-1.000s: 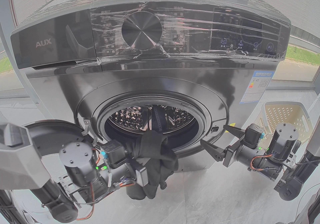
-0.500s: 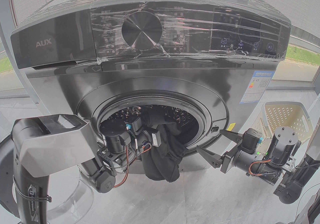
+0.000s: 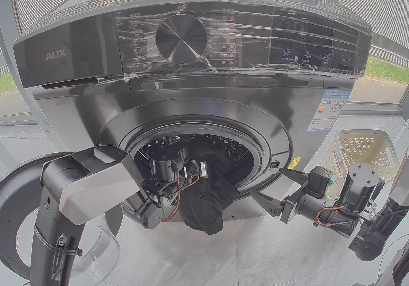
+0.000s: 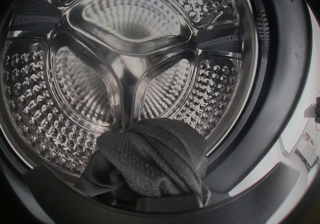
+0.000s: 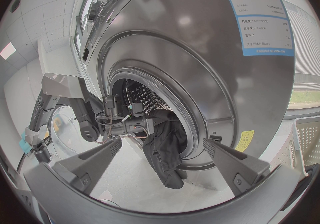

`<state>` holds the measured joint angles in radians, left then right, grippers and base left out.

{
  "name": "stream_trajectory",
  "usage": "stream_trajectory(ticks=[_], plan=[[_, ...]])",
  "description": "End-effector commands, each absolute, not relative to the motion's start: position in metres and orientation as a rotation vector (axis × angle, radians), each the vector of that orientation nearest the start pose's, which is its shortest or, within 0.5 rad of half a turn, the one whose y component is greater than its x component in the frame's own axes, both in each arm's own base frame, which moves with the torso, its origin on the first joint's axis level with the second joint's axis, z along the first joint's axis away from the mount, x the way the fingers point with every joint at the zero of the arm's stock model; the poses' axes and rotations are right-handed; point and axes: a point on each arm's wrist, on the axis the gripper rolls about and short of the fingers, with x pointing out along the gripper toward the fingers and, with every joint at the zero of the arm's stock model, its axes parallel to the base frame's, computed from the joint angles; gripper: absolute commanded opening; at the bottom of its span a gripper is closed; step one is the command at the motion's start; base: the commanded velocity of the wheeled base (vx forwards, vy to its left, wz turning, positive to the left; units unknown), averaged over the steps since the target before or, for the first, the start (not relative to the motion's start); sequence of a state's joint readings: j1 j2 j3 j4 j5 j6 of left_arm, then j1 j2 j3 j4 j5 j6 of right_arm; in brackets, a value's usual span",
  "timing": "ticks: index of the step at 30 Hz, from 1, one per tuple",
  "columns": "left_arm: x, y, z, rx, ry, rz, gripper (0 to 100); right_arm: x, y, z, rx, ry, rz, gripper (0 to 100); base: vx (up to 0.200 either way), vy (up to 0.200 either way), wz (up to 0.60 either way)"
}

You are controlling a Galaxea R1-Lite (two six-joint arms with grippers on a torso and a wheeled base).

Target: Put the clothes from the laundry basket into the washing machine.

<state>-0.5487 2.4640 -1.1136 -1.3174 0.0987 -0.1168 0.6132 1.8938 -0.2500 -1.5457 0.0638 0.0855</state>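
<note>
Black garment hangs over the washing machine door rim, gripped by the left gripper. The right gripper is spread wide and empty. A blue-bordered label is on the front.

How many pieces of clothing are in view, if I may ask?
1: a dark garment hangs over the washing machine's door rim; the basket, partly hidden, may hold more.
</note>
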Motion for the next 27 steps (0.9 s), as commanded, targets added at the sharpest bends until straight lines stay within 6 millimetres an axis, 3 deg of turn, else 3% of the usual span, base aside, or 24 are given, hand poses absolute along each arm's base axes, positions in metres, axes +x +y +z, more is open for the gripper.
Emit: stream_trajectory(ticks=[1,7,19,20,22,27], plan=[[0.410,-0.236,0.020,-0.108,0.050,-0.427,0,0.213,0.152,0.091,0.052,0.139,0.672,100,0.000,0.000,0.00],[0.450,-0.241,0.033,-0.132,-0.015,-0.365,0,0.214,0.152,0.088,0.051,0.147,0.671,100,0.000,0.000,0.00],[0.457,-0.243,0.030,-0.128,0.002,-0.346,0,0.215,0.152,0.089,0.053,0.142,0.669,100,0.000,0.000,0.00],[0.457,-0.243,0.031,-0.130,0.000,-0.346,100,0.215,0.152,0.089,0.052,0.144,0.669,100,0.000,0.000,0.00],[0.456,-0.244,0.032,-0.136,-0.003,-0.346,100,0.215,0.151,0.089,0.053,0.142,0.667,100,0.000,0.000,0.00],[0.420,-0.244,0.047,-0.111,0.142,-0.389,100,0.216,0.152,0.090,0.053,0.139,0.667,100,0.000,0.000,0.00]])
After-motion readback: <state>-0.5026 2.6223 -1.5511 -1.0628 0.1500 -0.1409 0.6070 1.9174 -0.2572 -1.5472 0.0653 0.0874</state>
